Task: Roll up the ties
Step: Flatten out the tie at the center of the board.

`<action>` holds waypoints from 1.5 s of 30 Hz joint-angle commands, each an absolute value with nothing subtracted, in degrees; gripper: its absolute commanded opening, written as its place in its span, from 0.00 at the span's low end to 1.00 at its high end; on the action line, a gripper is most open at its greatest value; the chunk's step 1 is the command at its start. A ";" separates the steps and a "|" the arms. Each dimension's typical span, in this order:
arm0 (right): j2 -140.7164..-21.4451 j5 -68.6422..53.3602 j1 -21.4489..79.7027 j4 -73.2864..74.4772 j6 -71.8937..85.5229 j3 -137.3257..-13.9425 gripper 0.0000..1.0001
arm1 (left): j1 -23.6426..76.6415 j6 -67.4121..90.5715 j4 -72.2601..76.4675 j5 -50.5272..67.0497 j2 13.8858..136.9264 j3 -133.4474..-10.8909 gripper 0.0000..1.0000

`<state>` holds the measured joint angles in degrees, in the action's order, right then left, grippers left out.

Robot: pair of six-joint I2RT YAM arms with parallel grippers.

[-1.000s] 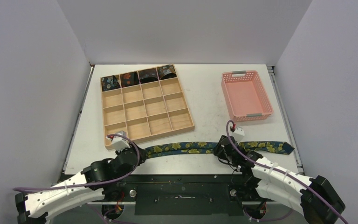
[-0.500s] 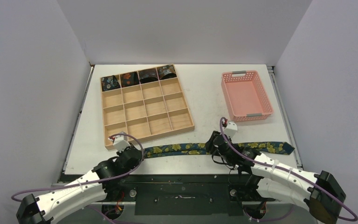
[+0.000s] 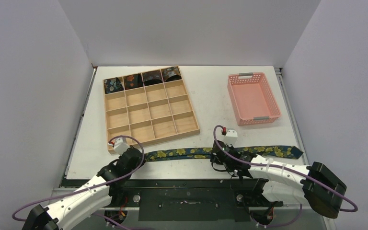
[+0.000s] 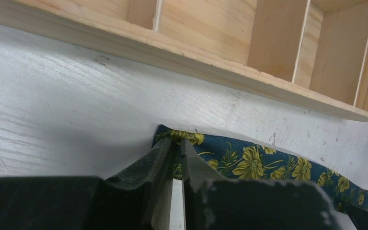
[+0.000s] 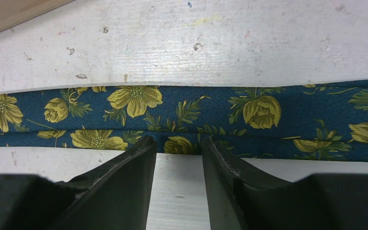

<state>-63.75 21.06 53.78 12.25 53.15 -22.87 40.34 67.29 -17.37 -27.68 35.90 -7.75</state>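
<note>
A long navy tie (image 3: 187,152) with yellow flowers lies flat across the table's near part, running left to right. My left gripper (image 3: 141,157) is at its narrow left end. In the left wrist view the jaws (image 4: 178,141) are shut on that tip of the tie (image 4: 249,160). My right gripper (image 3: 219,154) is at about the middle of the tie. In the right wrist view it (image 5: 177,143) stands open, its fingertips touching the near edge of the tie (image 5: 196,108), with bare table in the gap. Several rolled ties (image 3: 143,78) fill the tray's back row.
A wooden tray (image 3: 172,135) with many compartments sits just beyond the tie's left half, and its front rim (image 4: 196,57) is close above my left gripper. A pink plastic basket (image 3: 235,99) stands at the back right. Grey walls enclose the table.
My left gripper has shut on the tie's narrow end. My right arm has slid left along the tie toward its middle and stays open.
</note>
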 commanded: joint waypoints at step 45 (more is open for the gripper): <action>-98.78 18.22 67.32 11.12 37.35 -51.70 0.35 | 41.48 62.92 -31.32 -18.15 20.85 -13.49 0.56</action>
<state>-98.54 18.74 66.85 12.51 35.40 -53.34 41.25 62.54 -33.98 -19.33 19.90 -14.15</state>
